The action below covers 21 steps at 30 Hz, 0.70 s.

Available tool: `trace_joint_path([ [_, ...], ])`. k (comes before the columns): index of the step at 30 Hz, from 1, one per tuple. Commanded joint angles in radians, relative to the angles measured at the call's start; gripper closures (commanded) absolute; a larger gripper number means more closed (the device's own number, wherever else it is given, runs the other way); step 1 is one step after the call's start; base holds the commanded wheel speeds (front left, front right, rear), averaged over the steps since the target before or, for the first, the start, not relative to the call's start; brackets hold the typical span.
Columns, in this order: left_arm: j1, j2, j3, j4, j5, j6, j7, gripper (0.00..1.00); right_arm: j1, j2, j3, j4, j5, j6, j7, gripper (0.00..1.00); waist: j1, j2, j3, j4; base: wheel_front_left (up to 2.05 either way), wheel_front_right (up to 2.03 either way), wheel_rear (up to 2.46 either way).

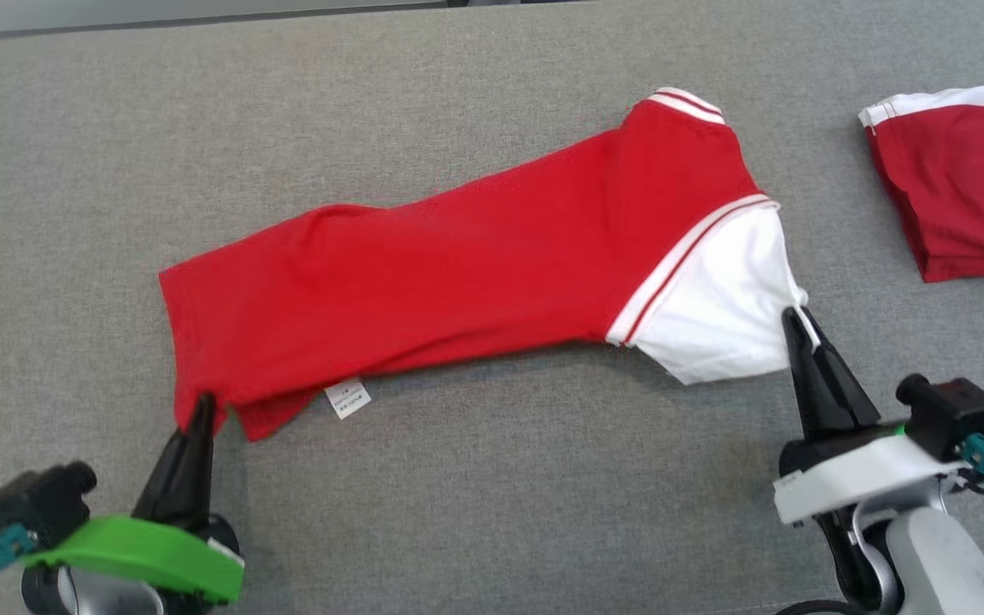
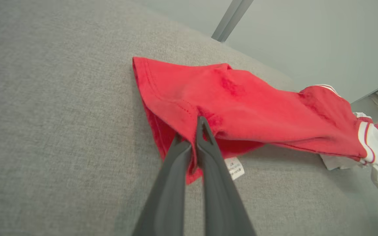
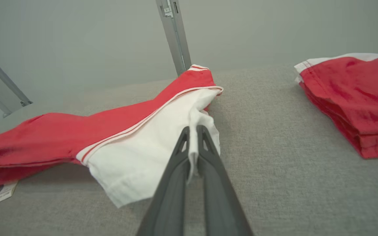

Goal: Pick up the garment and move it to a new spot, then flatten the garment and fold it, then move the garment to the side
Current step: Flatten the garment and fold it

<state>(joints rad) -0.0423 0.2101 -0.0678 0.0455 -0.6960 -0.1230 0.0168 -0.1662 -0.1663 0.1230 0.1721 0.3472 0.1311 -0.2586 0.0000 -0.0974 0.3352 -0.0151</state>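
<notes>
The garment (image 1: 475, 273) is a red shirt with white sleeves and striped trim, stretched across the grey surface. My left gripper (image 1: 202, 408) is shut on its red hem corner at the lower left; in the left wrist view the fingers (image 2: 205, 144) pinch the red hem of the garment (image 2: 258, 108), a white label beside them. My right gripper (image 1: 799, 318) is shut on the edge of the white sleeve at the right; in the right wrist view the white cloth of the garment (image 3: 143, 144) runs between the fingers (image 3: 205, 147). The shirt hangs slightly lifted between both grips.
A second red and white garment, folded (image 1: 962, 179), lies at the far right of the grey padded surface (image 1: 492, 495); it also shows in the right wrist view as a folded stack (image 3: 356, 98). Metal frame posts (image 3: 174, 36) stand behind the surface.
</notes>
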Motion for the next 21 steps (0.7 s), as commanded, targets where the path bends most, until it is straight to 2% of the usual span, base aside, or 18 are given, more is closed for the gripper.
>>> trace_joint_path([
  [1,0.06,-0.002,0.005,-0.014,-0.006,0.004,-0.015,1.0,0.048,0.005,-0.012,-0.015,0.016,-0.001,-0.006,1.0,0.0,0.0,0.001,-0.009,0.0,0.0,0.0],
  [8,0.199,-0.007,-0.045,0.011,0.024,0.011,-0.001,1.0,0.151,-0.022,-0.019,0.056,0.017,-0.001,-0.004,1.0,0.0,0.0,0.01,-0.005,0.0,0.0,0.0],
  [13,0.217,-0.007,-0.075,0.042,0.025,0.009,0.021,1.0,0.159,-0.02,-0.021,0.118,0.01,-0.001,-0.004,1.0,0.0,0.0,0.012,0.007,0.0,0.0,0.0],
  [21,0.204,-0.004,-0.092,0.047,0.013,0.005,0.036,1.0,0.134,-0.015,-0.016,0.149,0.01,-0.001,-0.005,1.0,0.0,0.0,0.012,0.014,0.0,0.0,0.0],
])
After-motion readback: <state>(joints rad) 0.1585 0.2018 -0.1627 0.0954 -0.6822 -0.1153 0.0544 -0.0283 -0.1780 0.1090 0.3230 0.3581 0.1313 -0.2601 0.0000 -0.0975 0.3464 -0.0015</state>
